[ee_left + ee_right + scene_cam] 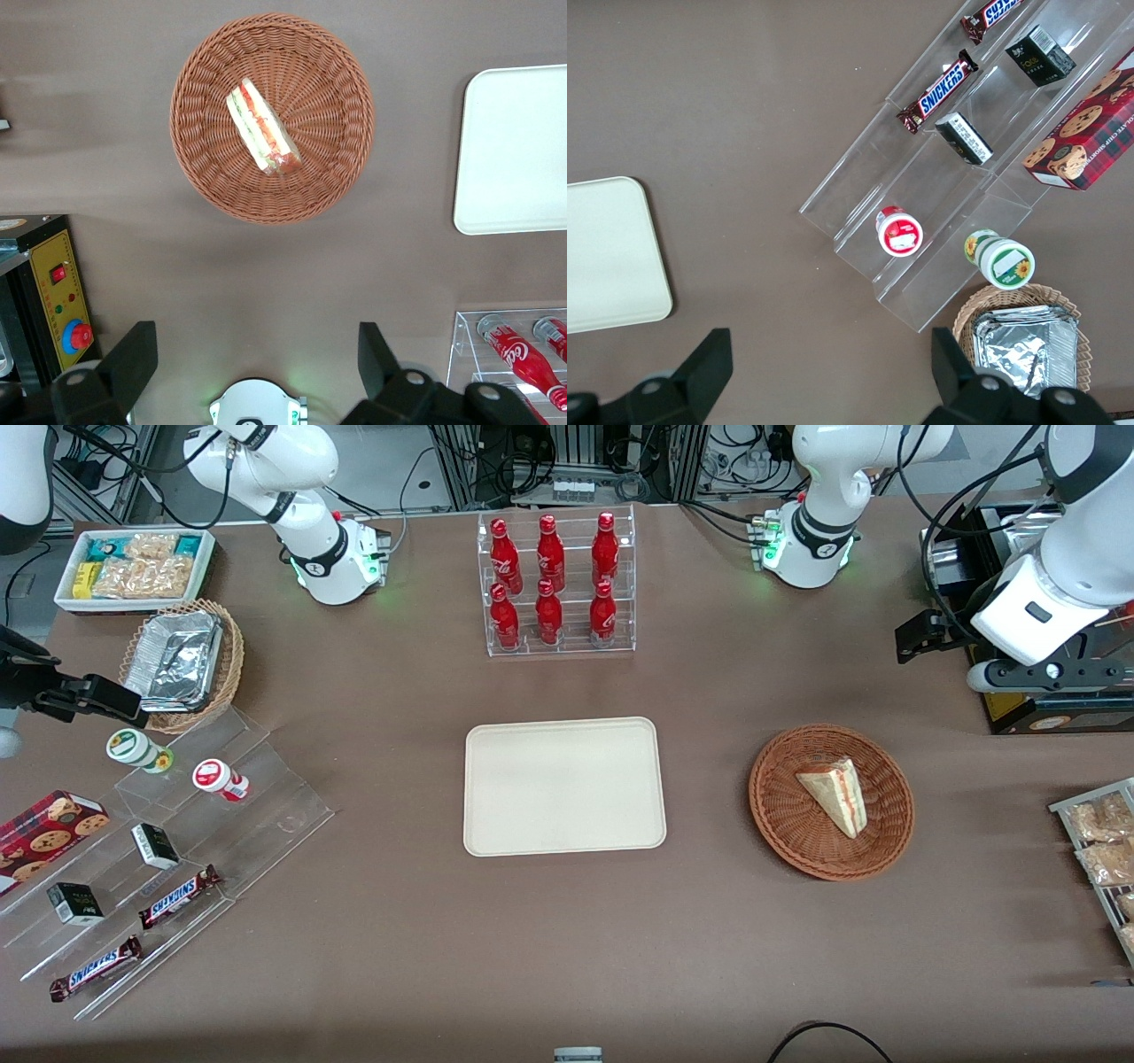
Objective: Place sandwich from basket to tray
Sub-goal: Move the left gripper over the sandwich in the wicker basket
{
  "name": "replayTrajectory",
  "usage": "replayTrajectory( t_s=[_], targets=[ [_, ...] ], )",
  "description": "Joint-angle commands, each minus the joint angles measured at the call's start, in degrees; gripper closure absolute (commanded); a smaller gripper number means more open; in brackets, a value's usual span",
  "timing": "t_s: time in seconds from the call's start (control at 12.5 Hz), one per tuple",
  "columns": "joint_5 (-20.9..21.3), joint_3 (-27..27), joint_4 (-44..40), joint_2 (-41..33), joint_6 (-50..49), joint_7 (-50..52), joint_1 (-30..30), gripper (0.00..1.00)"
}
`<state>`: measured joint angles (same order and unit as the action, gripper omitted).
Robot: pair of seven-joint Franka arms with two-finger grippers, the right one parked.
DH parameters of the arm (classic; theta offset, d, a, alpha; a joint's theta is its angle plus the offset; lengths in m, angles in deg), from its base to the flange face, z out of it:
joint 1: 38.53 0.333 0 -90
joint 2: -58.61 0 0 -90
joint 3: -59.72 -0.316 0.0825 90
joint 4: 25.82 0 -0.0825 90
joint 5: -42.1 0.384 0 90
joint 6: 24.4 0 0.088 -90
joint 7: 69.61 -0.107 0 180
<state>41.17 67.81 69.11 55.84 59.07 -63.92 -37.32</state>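
Note:
The sandwich (837,793), a pale bread wedge with red and green filling, lies in the round reddish-brown wicker basket (780,815) toward the working arm's end of the table. The wrist view shows the sandwich (264,128) in the basket (204,159) from above. The cream-beige tray (564,786) lies bare at the table's middle, beside the basket, and its edge shows in the wrist view (518,150). My left gripper (917,639) hangs high above the table, farther from the front camera than the basket. It is open and holds nothing (255,354).
A clear rack of red bottles (554,584) stands farther from the front camera than the tray. A black box with a yellow panel (1045,708) sits under the working arm. A wire rack of snack packets (1103,841) is at that table end. Acrylic steps with snacks (159,850) and a tan foil basket (182,660) lie toward the parked arm's end.

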Motion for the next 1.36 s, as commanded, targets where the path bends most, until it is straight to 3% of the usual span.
replayTrajectory(
  t_s=[0.0, 0.4, 0.8, 1.28],
  targets=[
    [-0.66, 0.26, -0.63, -0.83, -0.77, -0.59, 0.55, 0.0],
    [-0.48, 0.35, 0.77, 0.92, 1.77, -1.39, 0.11, 0.0],
    [0.04, 0.44, 8.41, 2.94, 10.11, -1.39, -0.16, 0.0],
    [1.8, 0.53, 23.7, 3.82, 31.11, -1.39, -0.07, 0.0]
  ],
)
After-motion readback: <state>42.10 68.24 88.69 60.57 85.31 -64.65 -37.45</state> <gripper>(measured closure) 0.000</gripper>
